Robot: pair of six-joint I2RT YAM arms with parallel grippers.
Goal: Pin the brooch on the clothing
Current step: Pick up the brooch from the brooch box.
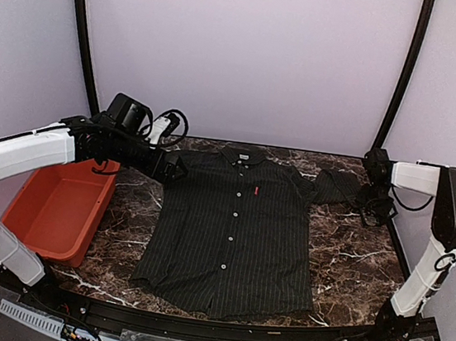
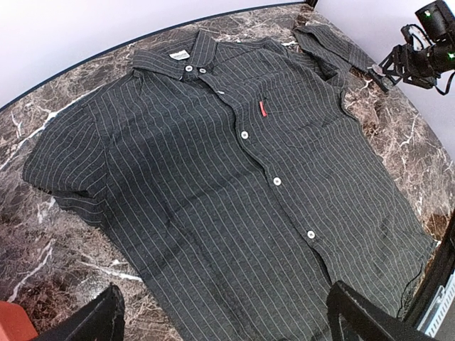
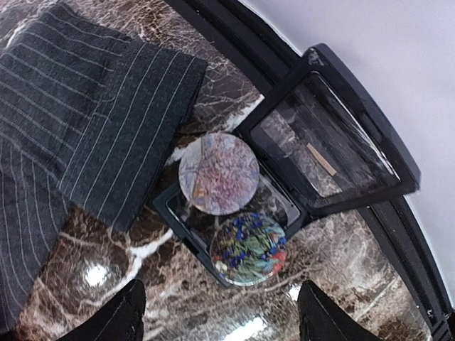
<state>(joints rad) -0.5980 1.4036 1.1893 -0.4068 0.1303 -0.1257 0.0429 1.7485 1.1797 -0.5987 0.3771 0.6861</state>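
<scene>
Dark fingertips of the right end effector (image 3: 224, 323) frame the bottom of its wrist view, spread apart and grasping nothing. Just beyond them an open black hinged case (image 3: 323, 142) sits on the brown marbled desk (image 3: 178, 298). It holds a round multicoloured floral brooch (image 3: 249, 249) nearest the fingers and a round pale pink marbled brooch (image 3: 218, 172) against it, farther on. The clear lid stands open to the right. Just left of the case lies a sleeve of the dark pinstriped long-sleeved shirt (image 1: 233, 229), spread flat, buttons up. The left end effector (image 2: 227, 320), also released, is by the opposite sleeve, with an orange plastic bin (image 1: 57, 208) to its left.
</scene>
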